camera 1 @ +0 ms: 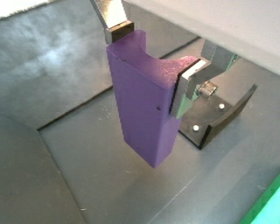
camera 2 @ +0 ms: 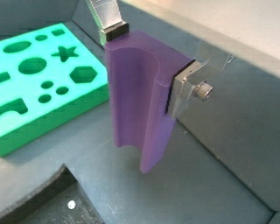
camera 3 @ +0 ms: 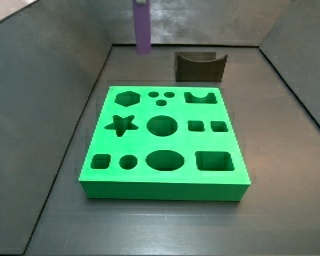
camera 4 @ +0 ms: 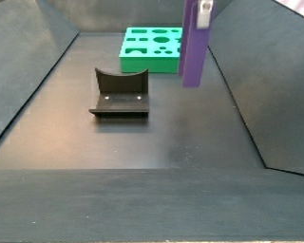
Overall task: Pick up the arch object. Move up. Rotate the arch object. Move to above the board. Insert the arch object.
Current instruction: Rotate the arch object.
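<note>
Gripper (camera 1: 154, 61): squeezed tight on the arch object (camera 1: 143, 105) — high up, hanging down.
Board (camera 3: 163, 135): well apart.
Risk: it may slip or bump the fixture (camera 4: 121, 95) — thin grip.

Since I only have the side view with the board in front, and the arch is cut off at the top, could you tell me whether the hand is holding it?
Observer: Yes. In both wrist views the hand is shut on the arch, clamping it from two sides near its upper end.
Operator: Is it clear of the floor?
Observer: Yes. In a side view the arch hangs upright, with its lower end above the floor, beside the fixture.
Operator: Is it over the board yet?
Observer: No. In a wrist view the board lies off to one side, not beneath the arch.
</note>
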Robot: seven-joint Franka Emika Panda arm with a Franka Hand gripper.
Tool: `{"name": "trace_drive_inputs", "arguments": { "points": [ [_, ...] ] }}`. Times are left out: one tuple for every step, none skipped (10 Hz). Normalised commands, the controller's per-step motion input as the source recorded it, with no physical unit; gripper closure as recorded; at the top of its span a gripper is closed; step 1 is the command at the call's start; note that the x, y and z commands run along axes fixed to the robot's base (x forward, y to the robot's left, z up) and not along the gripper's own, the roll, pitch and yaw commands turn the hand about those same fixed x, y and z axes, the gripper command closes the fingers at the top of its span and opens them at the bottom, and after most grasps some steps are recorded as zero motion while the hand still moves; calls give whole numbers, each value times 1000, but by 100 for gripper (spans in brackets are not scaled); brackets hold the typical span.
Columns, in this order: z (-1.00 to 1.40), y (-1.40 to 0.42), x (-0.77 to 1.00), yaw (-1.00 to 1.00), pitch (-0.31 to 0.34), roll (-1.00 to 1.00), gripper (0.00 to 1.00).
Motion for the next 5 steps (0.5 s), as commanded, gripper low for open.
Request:
{"name": "trace_drive_inputs", "arguments": {
  "points": [
    [533,-63,-78,8,-1,-49,100],
    [363,-41,-41,0,28,-65,100],
    [0,0,0,1000,-4,-135,100],
    [-119,20,30,1000,-2,-131,100],
    [-88,13,42,1000,-12,-128,100]
  ]
}}
